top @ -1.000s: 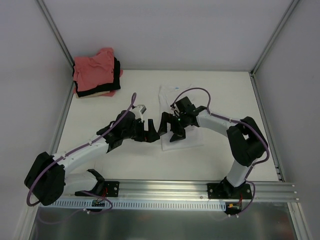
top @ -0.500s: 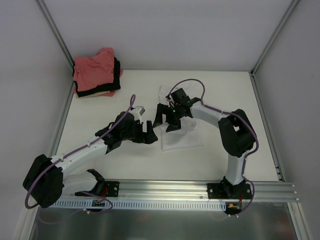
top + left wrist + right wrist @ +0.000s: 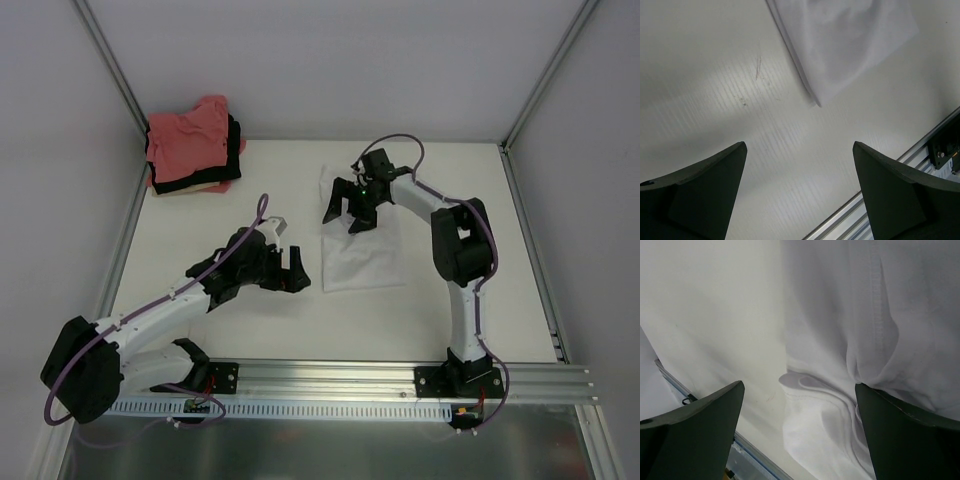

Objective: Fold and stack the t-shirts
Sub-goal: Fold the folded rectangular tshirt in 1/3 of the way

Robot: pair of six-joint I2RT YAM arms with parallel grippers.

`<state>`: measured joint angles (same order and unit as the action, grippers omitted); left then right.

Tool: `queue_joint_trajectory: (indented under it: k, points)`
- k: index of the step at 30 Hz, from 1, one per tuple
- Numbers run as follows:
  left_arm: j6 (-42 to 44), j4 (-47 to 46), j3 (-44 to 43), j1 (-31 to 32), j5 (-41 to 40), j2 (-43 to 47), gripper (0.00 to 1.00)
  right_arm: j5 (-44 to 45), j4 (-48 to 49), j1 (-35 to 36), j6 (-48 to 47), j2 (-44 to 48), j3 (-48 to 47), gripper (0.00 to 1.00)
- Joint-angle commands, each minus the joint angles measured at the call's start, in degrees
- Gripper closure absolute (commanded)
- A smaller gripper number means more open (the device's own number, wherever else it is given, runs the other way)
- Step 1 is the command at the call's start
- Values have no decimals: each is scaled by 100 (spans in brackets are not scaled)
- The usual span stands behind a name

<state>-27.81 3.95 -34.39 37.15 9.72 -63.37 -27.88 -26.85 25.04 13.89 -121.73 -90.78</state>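
A white t-shirt [image 3: 358,250] lies folded into a rectangle at the table's centre. My right gripper [image 3: 348,214] hovers open over its far left part; the right wrist view shows rumpled white cloth [image 3: 840,315] and a seam under the right gripper [image 3: 799,387], nothing between the fingers. My left gripper [image 3: 292,273] stands open over bare table just left of the shirt's near left corner. That corner [image 3: 845,40] shows ahead of the left gripper [image 3: 799,147] in the left wrist view. At the back left corner sits a stack: a salmon-pink shirt [image 3: 188,138] on a black one [image 3: 233,150] on a cream one [image 3: 190,187].
An aluminium rail [image 3: 330,375] carrying both arm bases runs along the near edge, and also shows as a rail [image 3: 940,145] in the left wrist view. Grey enclosure walls with metal posts [image 3: 110,70] close in the left, back and right sides.
My right gripper has travelled from the shirt's near left part toward the back, the arm stretching out. My left gripper has barely moved, staying just left of the shirt. Both stayed open.
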Motion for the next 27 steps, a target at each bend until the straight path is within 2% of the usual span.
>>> queue_joint_trajectory:
  k: [1,6,11,14,15,16,22,27]
  points:
    - [57,141,55,12,-110,237,11,19,-347,-174,-360,-201,-939,1]
    - [65,370,126,21,-242,545,11,81,-1110,-420,-580,-343,-2266,1]
    - [13,327,266,21,-269,747,10,265,-1428,-526,-765,420,-2059,1]
    - [-84,160,363,12,-233,704,9,371,-1411,-535,-835,1124,-1383,1]
    - [-101,-50,389,21,-225,651,3,371,-1384,-526,-835,1447,-1172,1]
    - [-128,-174,407,12,-224,599,1,388,-1367,-526,-835,1616,-674,1]
    - [-58,-1474,180,12,267,-489,1,801,-682,-728,-713,3127,1655,1]
    - [-39,-2090,-85,-40,688,-1211,1,661,-277,-1255,-651,3718,2793,0]
